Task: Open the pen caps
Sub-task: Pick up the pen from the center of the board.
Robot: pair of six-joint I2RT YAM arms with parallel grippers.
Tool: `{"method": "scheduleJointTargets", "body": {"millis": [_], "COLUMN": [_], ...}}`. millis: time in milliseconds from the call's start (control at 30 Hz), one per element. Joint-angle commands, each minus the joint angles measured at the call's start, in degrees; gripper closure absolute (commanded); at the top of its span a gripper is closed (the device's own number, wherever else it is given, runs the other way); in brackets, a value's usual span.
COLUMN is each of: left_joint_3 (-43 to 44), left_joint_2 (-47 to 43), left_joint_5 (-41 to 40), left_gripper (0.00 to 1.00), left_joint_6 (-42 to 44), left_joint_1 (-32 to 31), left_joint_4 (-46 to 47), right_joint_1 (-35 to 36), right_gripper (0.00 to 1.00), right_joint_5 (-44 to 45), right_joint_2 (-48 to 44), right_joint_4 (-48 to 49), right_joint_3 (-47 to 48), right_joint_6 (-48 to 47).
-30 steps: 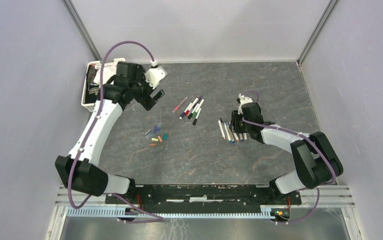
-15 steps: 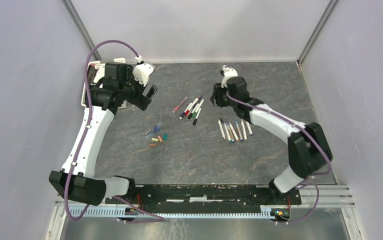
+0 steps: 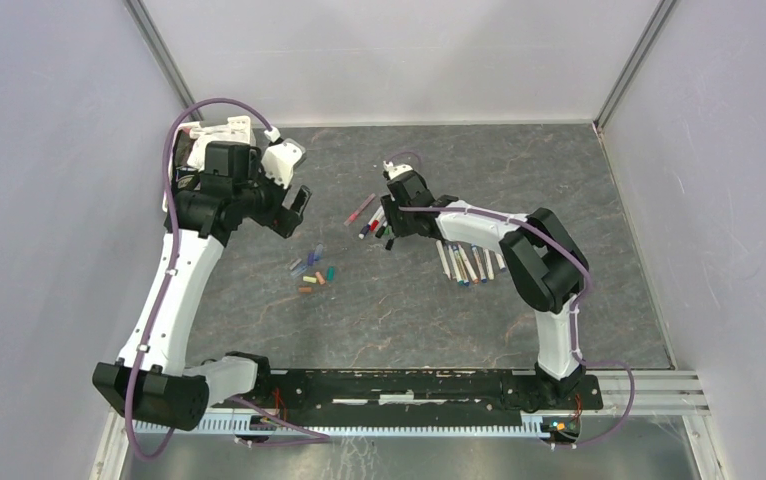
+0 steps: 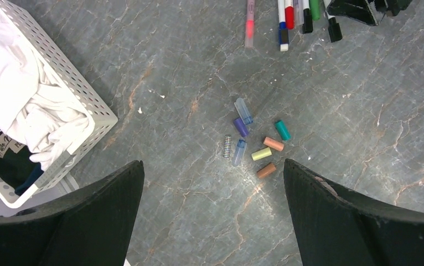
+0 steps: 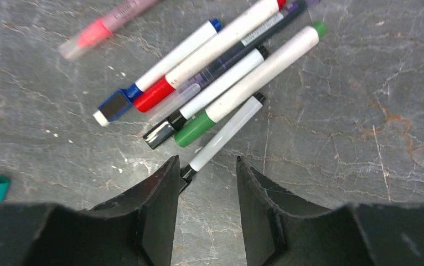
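Several loose pen caps (image 3: 314, 268), among them teal, orange, yellow, brown, purple and clear blue, lie in a cluster left of centre and show in the left wrist view (image 4: 257, 147). A bunch of capped pens (image 3: 379, 215) lies behind them. My right gripper (image 3: 387, 222) hovers low over the near end of that bunch, open and empty. In the right wrist view (image 5: 206, 163) the black-capped tip of one pen (image 5: 226, 136) lies against my left finger (image 5: 154, 205). My left gripper (image 3: 297, 210) is wide open and empty, high above the mat (image 4: 212, 166), with the caps just beyond it.
A row of uncapped white pens (image 3: 469, 262) lies right of centre. A pink pen (image 3: 360, 208) lies left of the capped bunch. A white perforated basket (image 4: 88, 105) with cloth in it stands at the far left. Grey walls close in the mat.
My right arm has swung left, from over the row of uncapped pens to the capped bunch. My left arm has drawn back a little to the left.
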Motion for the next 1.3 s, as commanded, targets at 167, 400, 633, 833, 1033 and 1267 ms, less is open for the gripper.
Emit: {"method": "scheduleJointTargets", "body": {"millis": [167,400,633,833,1033,1267], "left_joint_3": [-0.5,-0.8,-1.5,-2.5,-2.2,-1.2], "left_joint_2": [-1.9,-2.5,-2.4,-2.9,-3.3,-2.9], "left_joint_5": [2.2,2.5,2.8,3.3,5.1,6.6], "left_gripper": [0.00,0.00,0.00,0.02,0.02,0.00], "left_joint_6": [-1.2,-1.0,-0.7,-0.3,-0.4,-0.8], "left_joint_1": [0.2,0.2,0.2,0.2,0.2,0.2], "left_joint_4": [-1.7,-2.1,-2.4,-2.5,-3.1,-3.8], "right_joint_1": [0.2,0.3,0.5,0.5,-0.3,-1.2], "right_gripper": [0.55,0.56,0.58,0.62,0.68,0.88], "right_joint_5": [4.3,5.1,5.2,8.0,9.5,7.8], "right_joint_2": [3.1,4.8,5.1,3.8,3.1,-0.1], "right_joint_4": [0.0,0.8,0.8,-0.8,-1.9,-0.8], "right_joint_3": [2.9,2.8,2.7,2.9,0.3,-2.9], "right_joint_6": [1.7,2.5,3.5,1.9,0.6,2.6]}}
